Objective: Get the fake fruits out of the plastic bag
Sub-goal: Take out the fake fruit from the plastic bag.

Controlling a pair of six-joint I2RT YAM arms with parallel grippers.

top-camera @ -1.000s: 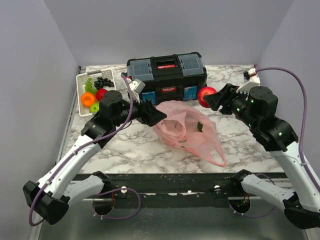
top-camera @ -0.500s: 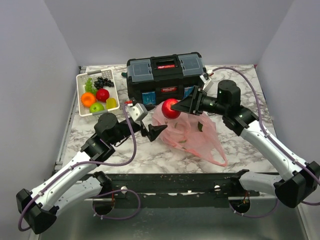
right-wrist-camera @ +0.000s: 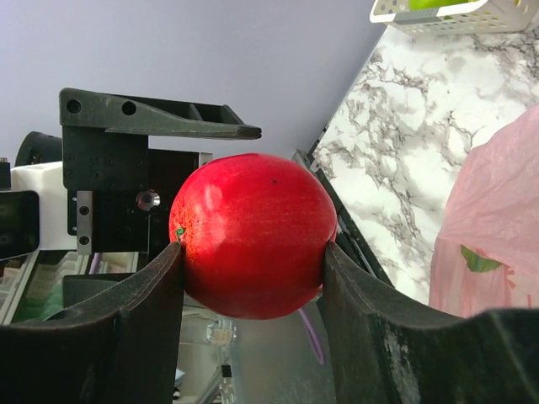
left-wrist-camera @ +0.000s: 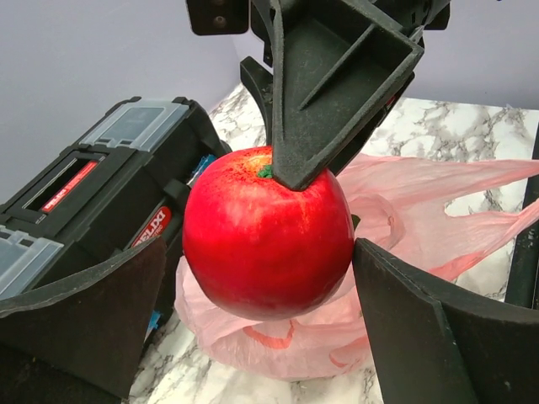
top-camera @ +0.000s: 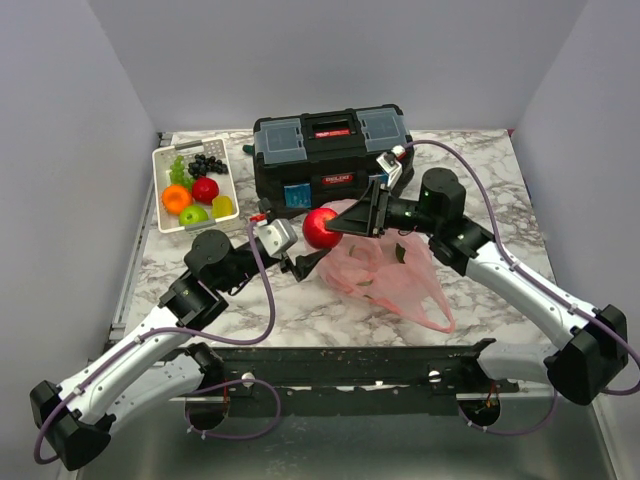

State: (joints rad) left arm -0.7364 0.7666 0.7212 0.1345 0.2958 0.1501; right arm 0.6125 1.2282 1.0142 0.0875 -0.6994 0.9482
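Observation:
A glossy red apple (top-camera: 321,228) (right-wrist-camera: 253,236) hangs in the air above the left end of the pink plastic bag (top-camera: 385,270), and my right gripper (top-camera: 332,226) (right-wrist-camera: 253,257) is shut on its sides. My left gripper (top-camera: 308,262) (left-wrist-camera: 259,248) stands open just to the left of it. In the left wrist view the apple (left-wrist-camera: 265,236) sits between my spread fingers (left-wrist-camera: 93,320) with a gap on the left side only. The bag (left-wrist-camera: 421,194) (right-wrist-camera: 497,219) lies crumpled on the marble, and a green piece (top-camera: 400,253) shows through it.
A black toolbox (top-camera: 332,150) (left-wrist-camera: 93,185) stands right behind the bag. At the back left a white basket (top-camera: 160,160) holds an orange (top-camera: 177,198), a red apple (top-camera: 205,189), a green apple (top-camera: 193,214), a lemon (top-camera: 223,207) and dark grapes (top-camera: 208,163).
My right arm has carried the red apple from beside the toolbox's right end leftward over the bag. My left gripper has turned, opened wide, and now faces the apple.

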